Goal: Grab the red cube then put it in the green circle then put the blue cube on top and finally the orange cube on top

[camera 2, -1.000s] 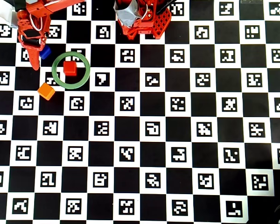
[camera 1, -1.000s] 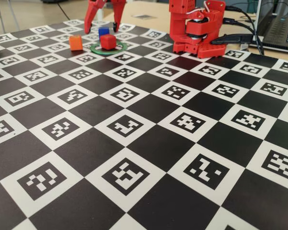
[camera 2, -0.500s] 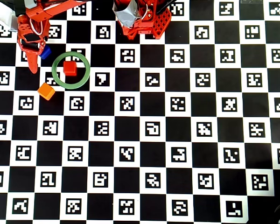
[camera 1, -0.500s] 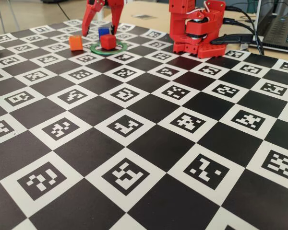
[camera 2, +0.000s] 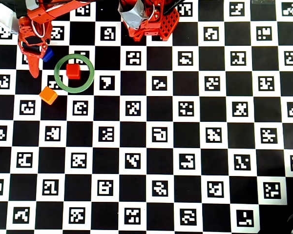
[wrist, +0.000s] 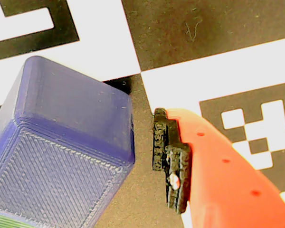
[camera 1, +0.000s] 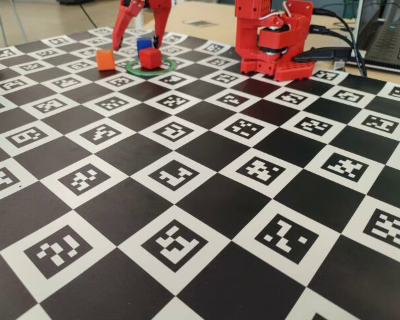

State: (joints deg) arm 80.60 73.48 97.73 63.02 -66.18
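The red two-finger gripper (camera 1: 141,35) reaches down spread wide around the small deep-blue cube (camera 1: 144,44), one padded finger (wrist: 171,161) just beside it, not touching.

My gripper (camera 2: 39,61) is a little lower down in the overhead view than one second ago, further from the top edge. My long finger tip (camera 2: 34,73) now ends a little closer to the orange cube (camera 2: 48,95) than before. In the fixed view my two fingers (camera 1: 123,27) stand a bit more toward the left and the near side, with the blue cube (camera 1: 144,44) between them. Most of this shift comes in the first half second; after that I move only slightly.
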